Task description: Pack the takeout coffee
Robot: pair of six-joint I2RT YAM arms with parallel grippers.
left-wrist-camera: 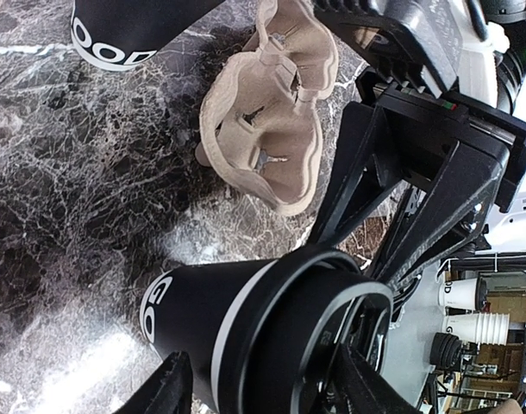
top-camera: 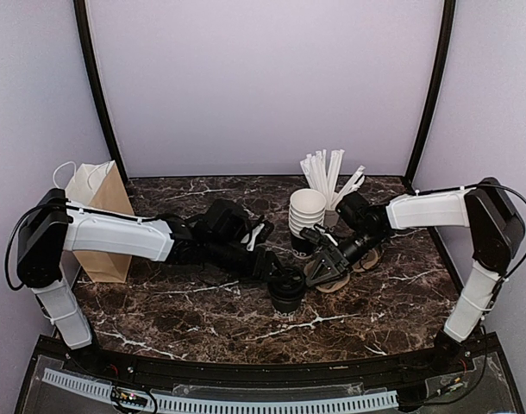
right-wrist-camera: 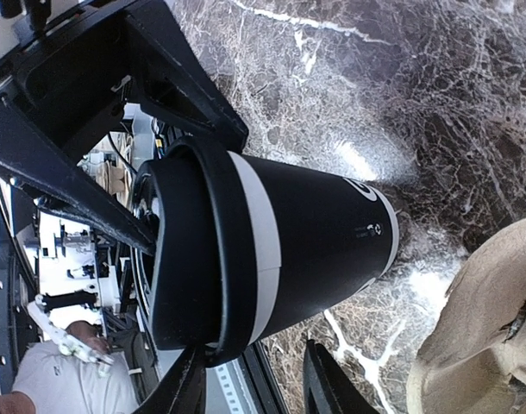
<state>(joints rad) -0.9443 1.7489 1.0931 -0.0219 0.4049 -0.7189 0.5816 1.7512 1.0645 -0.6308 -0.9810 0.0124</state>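
Observation:
The takeout coffee [top-camera: 286, 291], a black paper cup with a black lid, stands on the marble table at mid-front. In the left wrist view the takeout coffee [left-wrist-camera: 237, 319] sits between my left gripper's fingers, one on each side of the cup wall. My left gripper [top-camera: 277, 274] [left-wrist-camera: 263, 392] is partly open around it. My right gripper [top-camera: 320, 266] [right-wrist-camera: 254, 384] is partly closed on the right side of the coffee [right-wrist-camera: 280, 250]. One of its fingertips [right-wrist-camera: 187, 379] is at the lid's rim, with the cup's edge between the fingers. A brown pulp cup carrier [top-camera: 342, 274] [left-wrist-camera: 272, 129] [right-wrist-camera: 479, 336] lies right beside the cup.
A pile of lidless black cups with white insides [top-camera: 305, 216] [left-wrist-camera: 116, 34] stands behind the carrier. A white cup of wrapped straws [top-camera: 328, 181] is at the back. A brown paper bag [top-camera: 99, 220] stands at the left edge. Both arms crowd the table's middle.

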